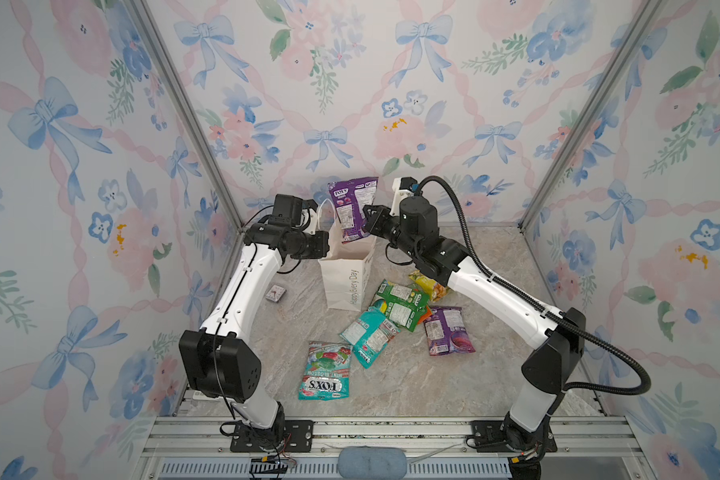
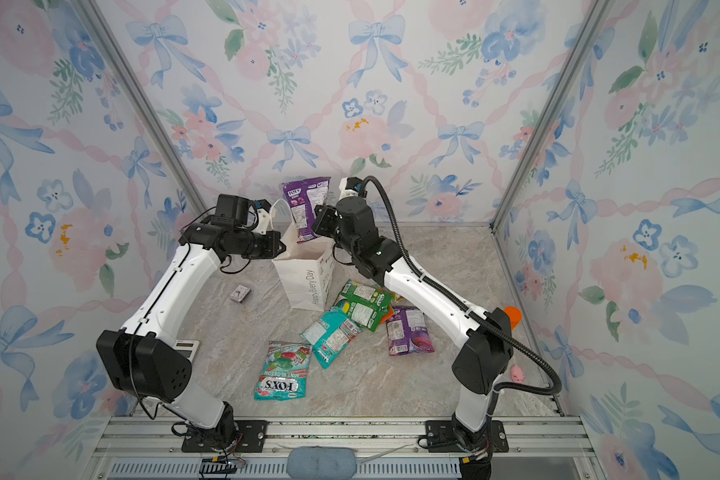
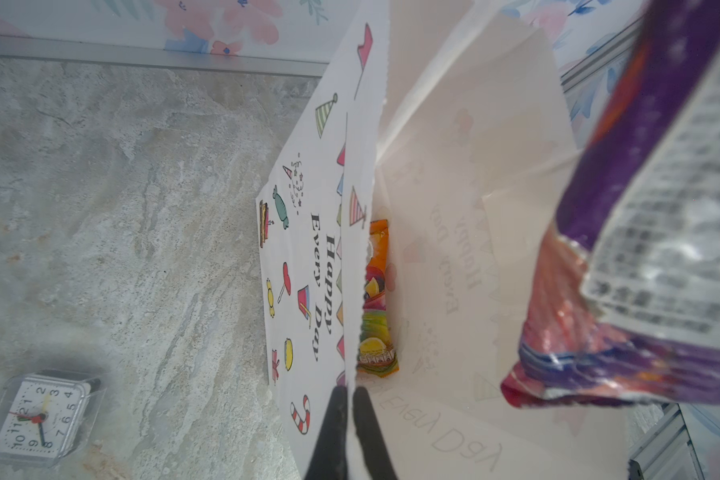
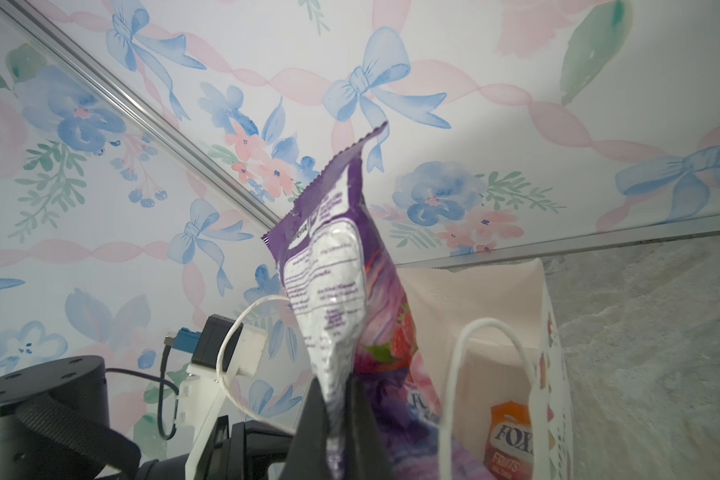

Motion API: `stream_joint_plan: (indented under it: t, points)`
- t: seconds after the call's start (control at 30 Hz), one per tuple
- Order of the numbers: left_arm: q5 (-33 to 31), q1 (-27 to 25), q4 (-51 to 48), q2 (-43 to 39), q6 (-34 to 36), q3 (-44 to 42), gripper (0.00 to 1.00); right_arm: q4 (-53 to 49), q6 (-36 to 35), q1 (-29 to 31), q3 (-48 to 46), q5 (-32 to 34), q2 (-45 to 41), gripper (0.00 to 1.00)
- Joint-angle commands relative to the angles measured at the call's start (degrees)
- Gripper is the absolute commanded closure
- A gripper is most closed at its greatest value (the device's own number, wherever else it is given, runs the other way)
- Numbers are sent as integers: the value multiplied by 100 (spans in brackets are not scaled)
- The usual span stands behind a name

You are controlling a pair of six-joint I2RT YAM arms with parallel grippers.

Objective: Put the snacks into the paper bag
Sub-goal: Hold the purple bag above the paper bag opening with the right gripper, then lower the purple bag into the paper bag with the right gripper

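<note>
Mia: Where is the paper bag (image 1: pixel 346 286)?

Sam: It stands upright near the back of the table (image 1: pixel 391 386), between the two arms.

Mia: Is anything holding it?

Sam: Yes. The left gripper (image 3: pixel 348 399) is squeezed tight on the bag's top edge. The left wrist view shows its black fingers (image 3: pixel 335 419) with the paper between them. Both top views only show the gripper at the bag's left side.

Mia: And the right gripper (image 4: pixel 335 386)?

Sam: It is closed on a purple packet (image 4: pixel 329 257), pinching one edge. The packet hangs upright over the bag's open top.

Mia: Is anything inside?

Sam: An orange FOX'S Fruits packet (image 3: pixel 377 291), against one wall. Only the wrist views look in that far.

Mia: What lies on the table?

Sam: Right of the bag are a green packet (image 1: pixel 400 305), a yellow packet (image 1: pixel 427 284), a teal packet (image 1: pixel 368 332) and a second purple packet (image 1: pixel 447 330), bunched together. A teal FOX'S packet (image 1: pixel 327 370) lies nearer the front.

Mia: Anything else?

Sam: A little clock (image 3: pixel 42 415) sits left of the bag. A top view also shows a white calculator (image 2: pixel 186 347) and an orange-capped bottle (image 2: pixel 512 316) peeking from behind the arms.
</note>
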Motion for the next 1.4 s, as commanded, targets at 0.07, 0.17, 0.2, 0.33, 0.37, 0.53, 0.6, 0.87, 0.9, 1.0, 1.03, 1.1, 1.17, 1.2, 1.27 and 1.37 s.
stream_joint_plan:
  t: [0.07,0.17,0.2,0.33,0.37,0.53,0.6,0.87,0.9,1.0,1.03,1.1,1.17,1.2,1.27,1.37]
  points:
    - [163,40,226,-231,-66,-51,100,486,181,36,-131,197,-244,100]
    - [159,41,221,-241,-63,-57,100,508,243,60,-224,309,-266,100]
    - [155,45,223,-240,-63,-53,100,522,267,68,-257,343,-270,100]
    - [164,41,225,-240,-60,-55,100,559,337,81,-349,402,-275,100]
    - [172,40,219,-232,-67,-57,100,551,357,77,-337,400,-254,100]
    - [178,44,219,-238,-69,-61,100,560,537,106,-248,322,-67,100]
    - [180,45,220,-231,-74,-61,100,577,583,121,-193,295,24,100]
    - [198,40,220,-232,-69,-59,100,676,892,134,5,90,358,100]
    - [198,40,218,-236,-74,-56,100,691,925,130,19,64,387,100]
    - [199,40,225,-244,-61,-55,100,698,996,138,97,-2,489,100]
    - [198,40,226,-247,-67,-62,100,697,1031,135,112,-14,510,100]
    - [201,42,221,-255,-59,-55,100,735,1090,133,108,-48,546,100]
    - [205,49,223,-257,-60,-62,100,770,1170,131,104,-83,582,100]
    - [200,56,226,-252,-59,-58,100,802,1211,136,87,-100,590,100]
    - [200,48,222,-252,-61,-55,100,857,1299,132,9,-99,591,100]
    - [199,49,219,-257,-61,-59,100,952,1361,131,-127,-50,544,100]
